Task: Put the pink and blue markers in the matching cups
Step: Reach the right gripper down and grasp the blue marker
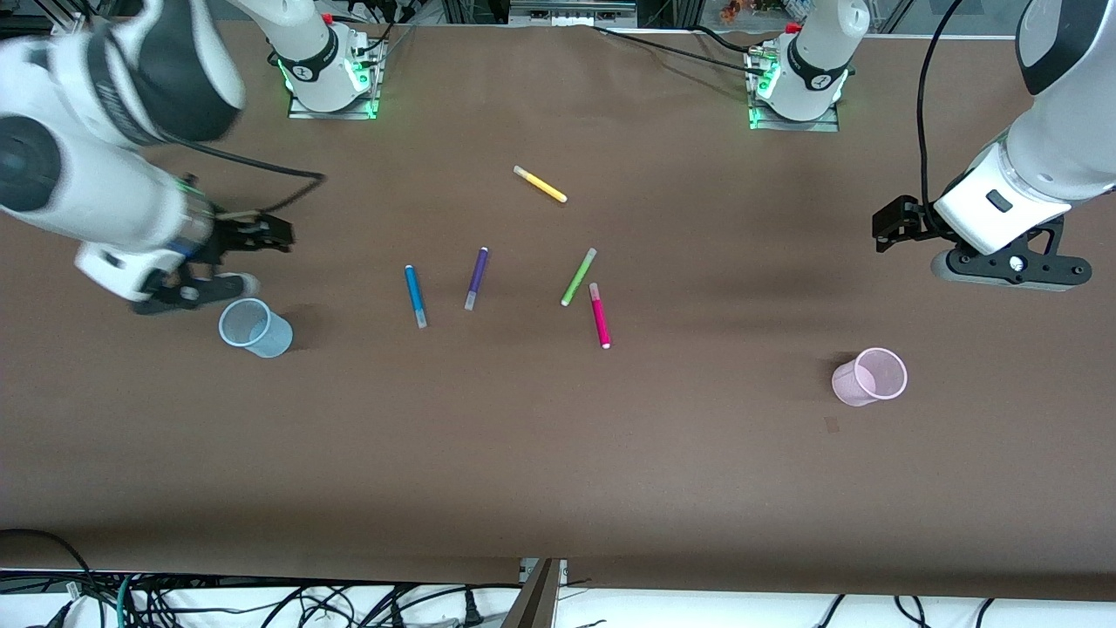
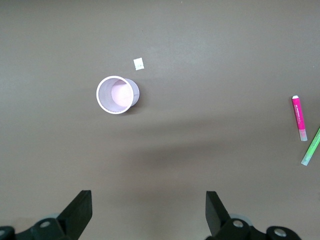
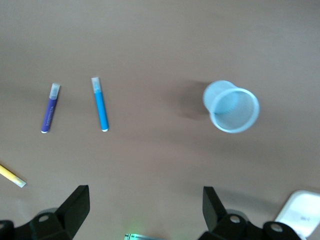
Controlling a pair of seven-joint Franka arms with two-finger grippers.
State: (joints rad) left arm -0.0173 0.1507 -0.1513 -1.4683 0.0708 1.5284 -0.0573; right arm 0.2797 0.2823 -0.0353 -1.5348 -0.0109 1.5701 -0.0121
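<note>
1. On the worktop (image 1: 558, 453), we see the blue marker (image 1: 415, 296) and pink marker (image 1: 600, 315) lying flat near the middle.
2. From the pink marker, the pink cup (image 1: 869, 377) sits at four o'clock and the blue cup (image 1: 255, 327) at nine o'clock.
3. Our left gripper (image 2: 148, 212) hangs near the pink cup, fingers wide.
4. Our right gripper (image 3: 145, 210) hangs by the blue cup, fingers wide, empty.

The left end effector (image 2: 149, 212) hangs over bare table (image 2: 210, 45), fingers (image 2: 80, 210) spread wide. The pink cup (image 2: 116, 94) stands upright, a small white scrap (image 2: 139, 63) just beside it. Well apart from the cup lie the pink marker (image 2: 298, 118) and, near it, a green marker (image 2: 311, 148).
</note>
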